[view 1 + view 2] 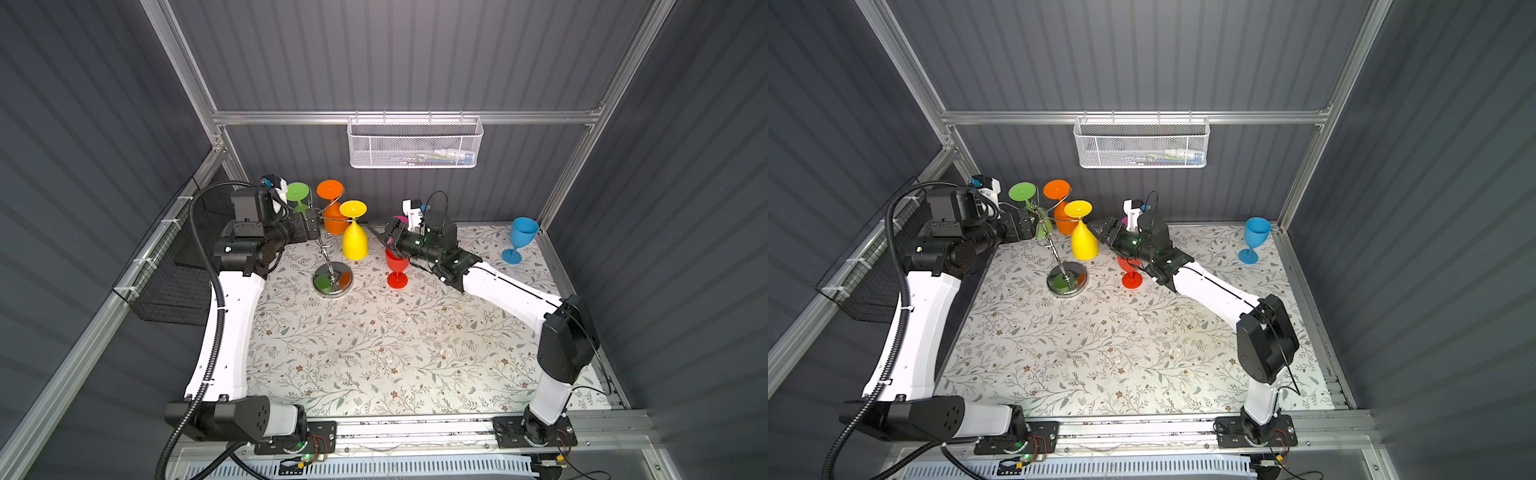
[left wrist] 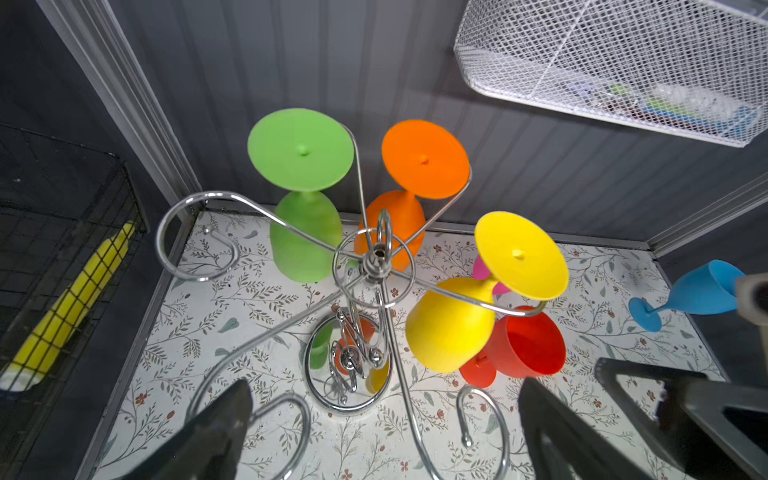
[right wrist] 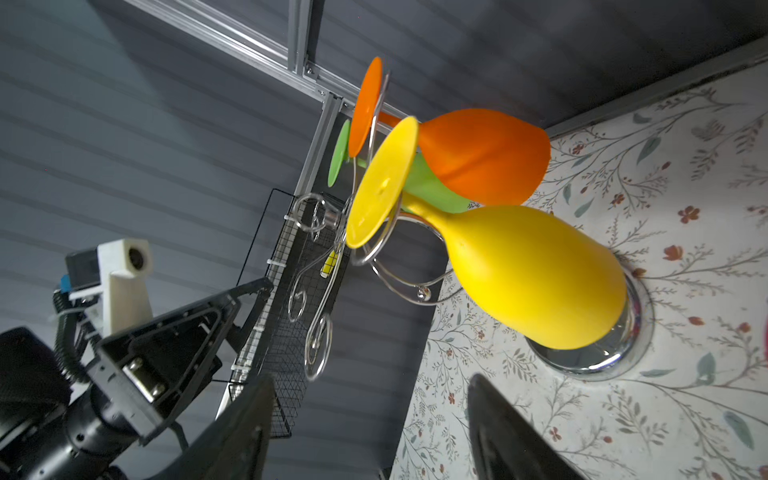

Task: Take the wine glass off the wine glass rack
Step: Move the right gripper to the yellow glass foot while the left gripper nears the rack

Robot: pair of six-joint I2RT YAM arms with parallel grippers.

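The wine glass rack [image 1: 337, 279] is stood back left, 3 glasses hung on it. The yellow wine glass [image 1: 354, 245] is best clasped at the bowl and slid outward along its wire. The right gripper [image 3: 370, 386] and left gripper [image 2: 384, 386] are spread, empty.

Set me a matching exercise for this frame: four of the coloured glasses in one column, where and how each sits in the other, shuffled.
1 yellow glass
2 red glass
3 blue glass
4 green glass

A upright, by the table's far right corner
B hanging inverted on the rack, leftmost
C upright on the table, nearest the rack's base
D hanging inverted on the rack, rightmost

Pairs: 1-D, 2-C, 3-A, 4-B
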